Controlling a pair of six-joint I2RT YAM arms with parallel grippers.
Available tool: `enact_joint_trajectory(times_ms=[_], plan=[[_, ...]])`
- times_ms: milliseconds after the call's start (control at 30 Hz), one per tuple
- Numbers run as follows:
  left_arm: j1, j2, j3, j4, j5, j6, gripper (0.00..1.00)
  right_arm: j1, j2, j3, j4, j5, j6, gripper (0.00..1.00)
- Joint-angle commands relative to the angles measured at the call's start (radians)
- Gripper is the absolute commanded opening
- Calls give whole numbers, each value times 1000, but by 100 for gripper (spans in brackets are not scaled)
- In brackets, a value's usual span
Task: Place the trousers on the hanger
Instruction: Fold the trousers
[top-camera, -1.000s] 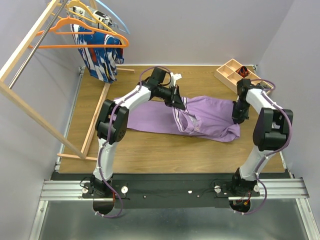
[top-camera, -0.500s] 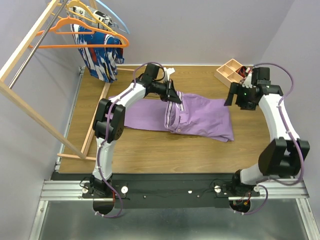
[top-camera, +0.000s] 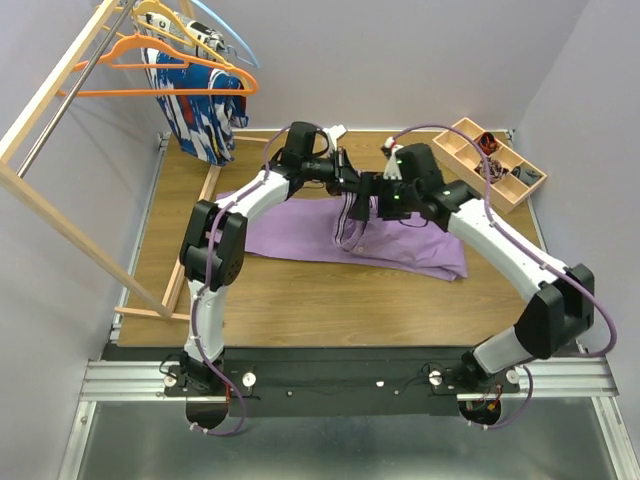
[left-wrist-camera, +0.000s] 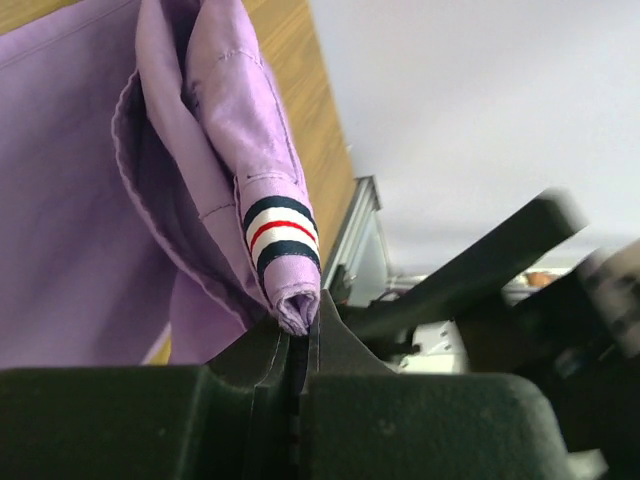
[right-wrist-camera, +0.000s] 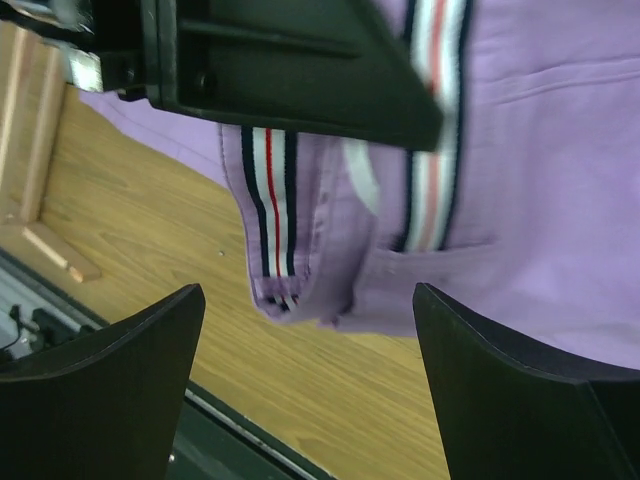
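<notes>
One pair of trousers, left gripper pinched on striped waistband, right gripper spread wide, holding nothing, three on rack, orange hanger, yellow hanger, blue hanger.

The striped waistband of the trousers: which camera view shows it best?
The right wrist view: the waistband is close and sharp, its stripes clear along much of its length. The left wrist view shows only its end, pinched between the left fingers. The top view shows it small and far.
</notes>
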Motion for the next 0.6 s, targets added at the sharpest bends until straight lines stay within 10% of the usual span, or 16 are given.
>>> enact_joint_trajectory(times_ms=[0, 567], plan=[[1, -75, -37, 210, -30, -175, 0, 134, 81, 46, 37, 288, 111, 93], [1, -147, -107, 286, -138, -266, 0, 346, 276, 271, -186, 919, 245, 96]])
